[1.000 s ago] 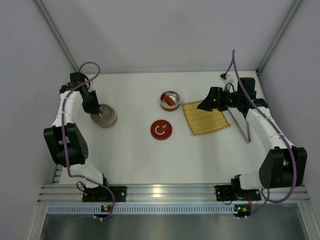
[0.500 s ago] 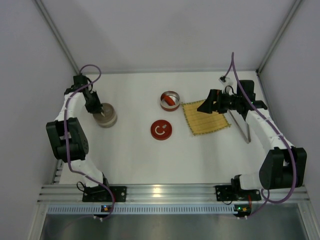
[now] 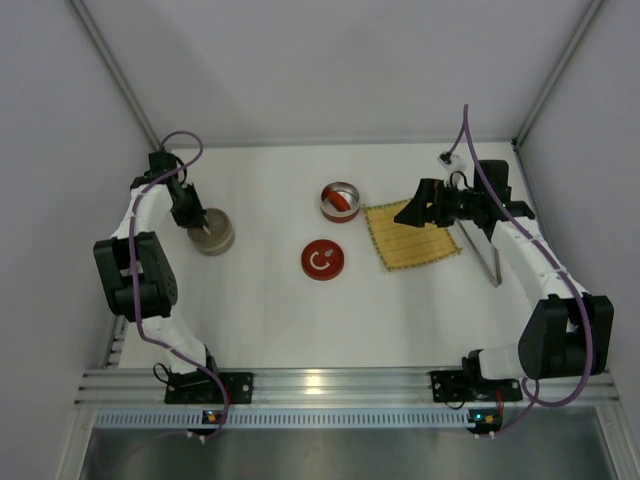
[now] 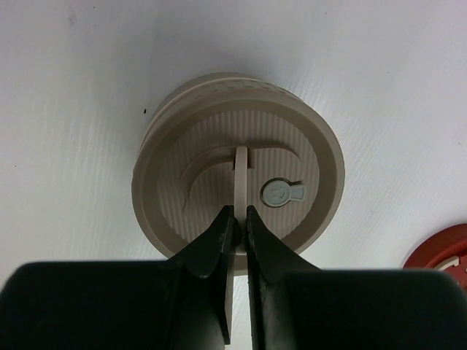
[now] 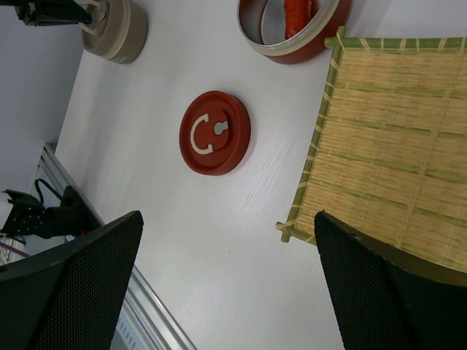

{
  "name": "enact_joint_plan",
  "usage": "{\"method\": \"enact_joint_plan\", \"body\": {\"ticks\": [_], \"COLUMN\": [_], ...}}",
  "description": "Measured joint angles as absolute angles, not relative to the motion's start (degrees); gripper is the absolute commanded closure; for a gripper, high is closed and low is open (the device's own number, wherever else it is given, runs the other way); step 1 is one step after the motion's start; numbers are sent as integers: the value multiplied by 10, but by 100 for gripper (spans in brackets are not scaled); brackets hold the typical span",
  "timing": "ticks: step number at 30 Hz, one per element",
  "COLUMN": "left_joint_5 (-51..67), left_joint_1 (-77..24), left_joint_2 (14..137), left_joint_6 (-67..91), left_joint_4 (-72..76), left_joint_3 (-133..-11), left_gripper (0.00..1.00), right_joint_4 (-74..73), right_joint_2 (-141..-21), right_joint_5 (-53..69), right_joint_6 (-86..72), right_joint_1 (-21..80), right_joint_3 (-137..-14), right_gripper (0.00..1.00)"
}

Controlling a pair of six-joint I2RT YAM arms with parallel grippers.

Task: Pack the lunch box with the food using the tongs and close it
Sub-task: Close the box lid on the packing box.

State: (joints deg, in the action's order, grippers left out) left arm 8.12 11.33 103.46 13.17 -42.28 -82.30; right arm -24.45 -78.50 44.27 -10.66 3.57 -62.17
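A beige round lunch box (image 3: 210,236) stands at the left with its ribbed lid (image 4: 292,146) on. My left gripper (image 4: 239,219) is shut on the lid's thin upright handle (image 4: 241,157). An open red lunch box (image 3: 340,201) holds a red sausage piece of food (image 5: 299,13). Its red lid (image 3: 322,260) lies flat on the table nearer the arms. My right gripper (image 5: 228,219) hangs open and empty above the left edge of the bamboo mat (image 3: 412,236). The silver tongs (image 3: 482,250) lie on the table right of the mat.
White walls close in the table on the left, back and right. An aluminium rail (image 3: 320,385) runs along the near edge. A small white camera sits on my right arm's wrist. The red lid (image 5: 214,132) sits in front of the red tin.
My left arm's elbow has swung back and slightly right while its gripper stayed shut on the lid handle. The right gripper has shifted slightly. Nothing on the table moved.
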Motion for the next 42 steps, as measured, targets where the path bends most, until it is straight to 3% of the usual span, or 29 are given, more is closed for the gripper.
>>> {"method": "enact_joint_plan", "body": {"ticks": [34, 42], "left_joint_5": [100, 149], "left_joint_1": [103, 103], "left_joint_2": [1056, 1068], "left_joint_6": [57, -37], "left_joint_4": [-421, -434], "left_joint_3": [-840, -855], "left_gripper": [97, 84], "right_joint_4": [-244, -244], "right_joint_2": [-785, -785], "right_joint_5": [451, 455], "right_joint_6": [-112, -111], "right_joint_1": [36, 36], "right_joint_3": [-622, -622], "right_gripper": [1, 0]}}
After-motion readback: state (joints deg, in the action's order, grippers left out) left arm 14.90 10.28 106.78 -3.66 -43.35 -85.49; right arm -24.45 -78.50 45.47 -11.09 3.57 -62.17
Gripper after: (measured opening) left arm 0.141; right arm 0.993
